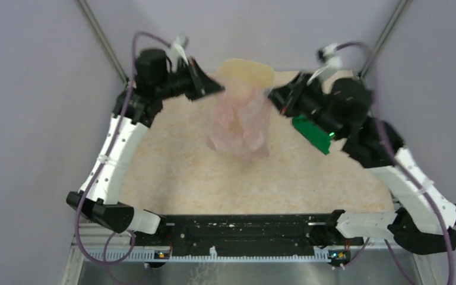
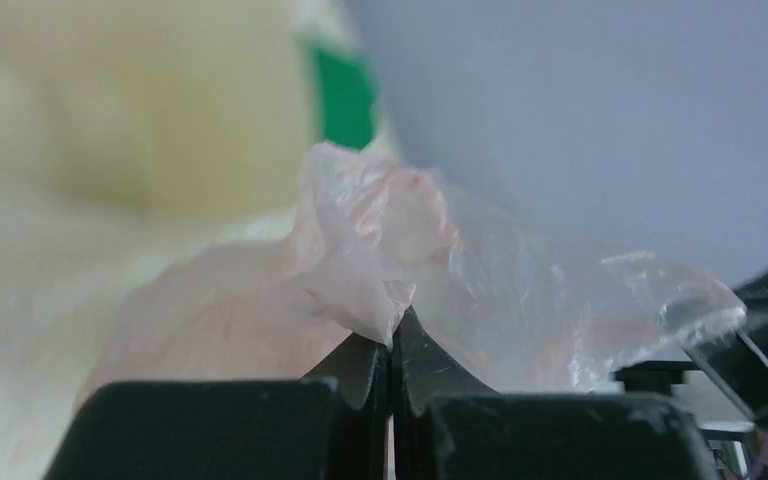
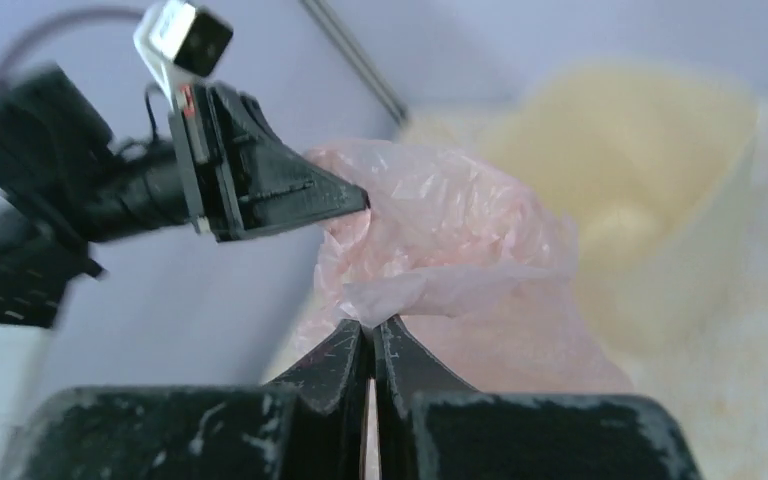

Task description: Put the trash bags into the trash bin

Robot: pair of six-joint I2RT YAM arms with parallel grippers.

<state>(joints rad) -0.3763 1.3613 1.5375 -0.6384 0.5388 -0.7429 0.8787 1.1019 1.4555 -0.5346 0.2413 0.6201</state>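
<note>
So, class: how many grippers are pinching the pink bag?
2. The left gripper pinches the bag at its upper left, and the right gripper at its upper right, near the bin. Both are in full view.

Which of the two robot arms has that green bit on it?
The right arm: a small green light glows on it, on the overhead view's right side. The left arm has none.

- Overhead: soft, even light, shadows faint; table (image 1: 172, 172) pale, a bit washed out.
- Overhead: left gripper (image 1: 215, 89) & right gripper (image 1: 274, 95) smeared by motion blur; bag (image 1: 240, 122) soft-edged.
- Left wrist cam: bag film sharp up close; bin (image 2: 110, 110) behind is a total blur.
- Right wrist cam: bag creases crisp, bin soft, left gripper slightly smeared.
- Light passes thru the film; faint glints on folds.
</note>
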